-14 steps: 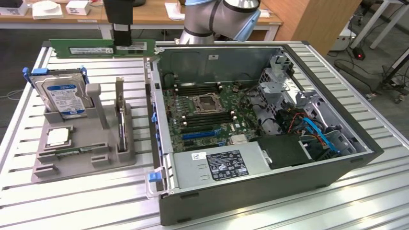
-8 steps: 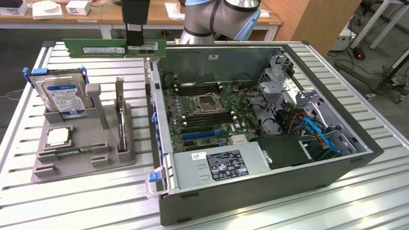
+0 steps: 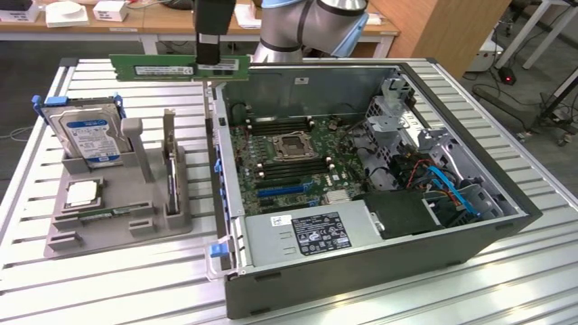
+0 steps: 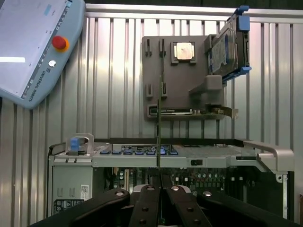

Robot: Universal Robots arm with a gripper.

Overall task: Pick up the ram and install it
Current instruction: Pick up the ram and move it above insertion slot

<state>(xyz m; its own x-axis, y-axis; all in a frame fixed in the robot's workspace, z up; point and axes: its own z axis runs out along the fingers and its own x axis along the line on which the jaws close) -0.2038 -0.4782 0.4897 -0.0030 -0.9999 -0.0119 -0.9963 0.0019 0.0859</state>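
The ram (image 3: 180, 67), a long green stick with a white label strip, hangs level in the air above the back-left corner of the open computer case (image 3: 237, 203). My gripper (image 3: 210, 59) is shut on it from above, near the end of the stick toward the exterior view's right. In the wrist view the ram (image 4: 158, 132) shows edge-on as a thin line rising from between the shut fingers of my gripper (image 4: 160, 178), over the case's wall. The motherboard (image 3: 271, 177) lies below, with long dark memory slots (image 3: 287, 167) beside the processor socket (image 3: 292, 145).
A grey holder (image 3: 158, 220) stands on the slatted table at the exterior view's left, with a hard drive (image 3: 91, 134), a square silver chip (image 3: 81, 193) and another green stick (image 3: 101, 215). A teach pendant (image 4: 33, 47) lies on the table. The power supply (image 3: 312, 235) sits at the case's front.
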